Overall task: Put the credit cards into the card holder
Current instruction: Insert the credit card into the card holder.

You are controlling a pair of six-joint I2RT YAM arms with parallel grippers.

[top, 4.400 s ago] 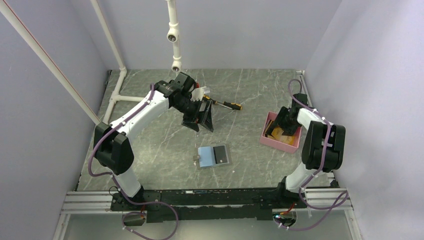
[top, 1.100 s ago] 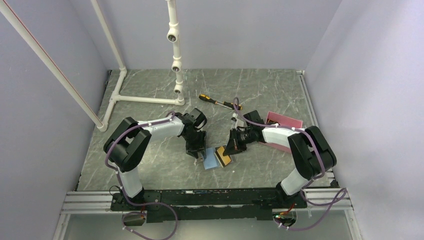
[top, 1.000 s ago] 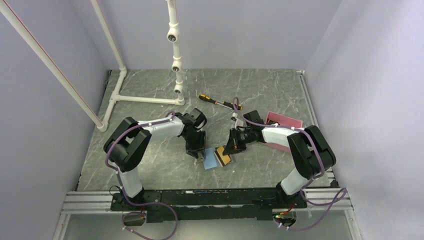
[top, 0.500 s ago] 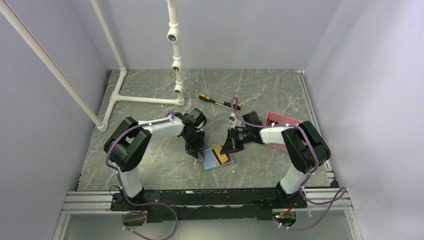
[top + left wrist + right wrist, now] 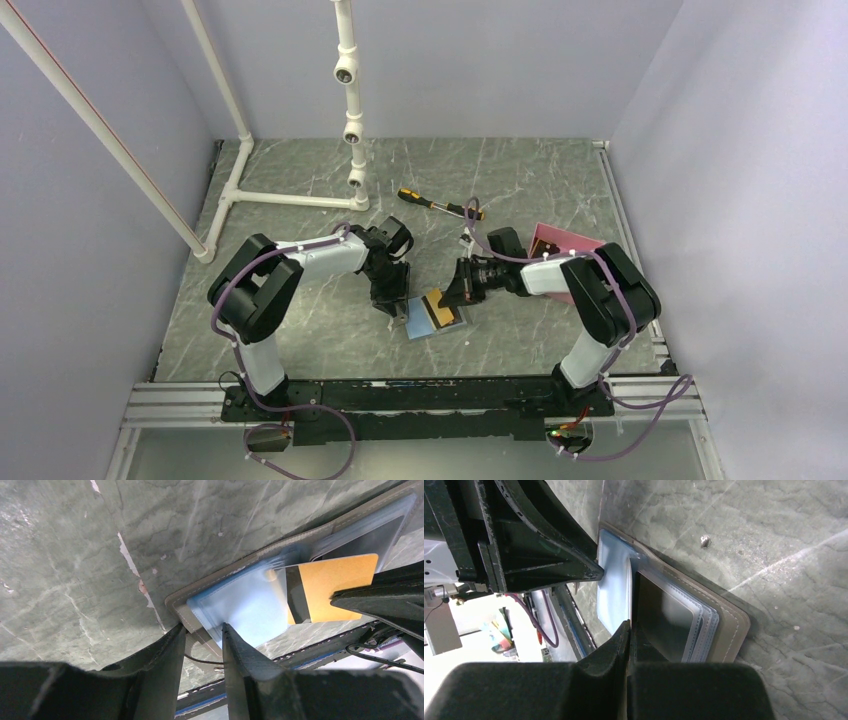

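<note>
Top external view: both arms are bent in over the card holder [image 5: 418, 326], which lies open on the worktop [image 5: 300, 190] at the near middle. The left jaws are part open, their tips pressing on the holder's left corner, pinning it down (the left wrist view shows the grey rim and a lip of light blue lining in the open gap between the two fingers [image 5: 240, 670]). The right jaws are pressed together on the outer end of an orange card [image 5: 441, 308]. The card's striped end reaches in over the blue lining, right at a pocket mouth. That spot is blurred, so whether the edge is under the lip I cannot tell. A dark card [image 5: 669, 612] already sits in the clear sleeve beside it.

So the step in hand, by my reading, is feeding this card into its pocket. To do it well, the card should go in at a shallow angle, square to the pocket mouth, so neither leading corner snags the stitching. The push should run straight along the pocket, slow and light, while the left side takes the load and stops the holder sliding. Letting go only makes sense once the card is well seated.
</note>
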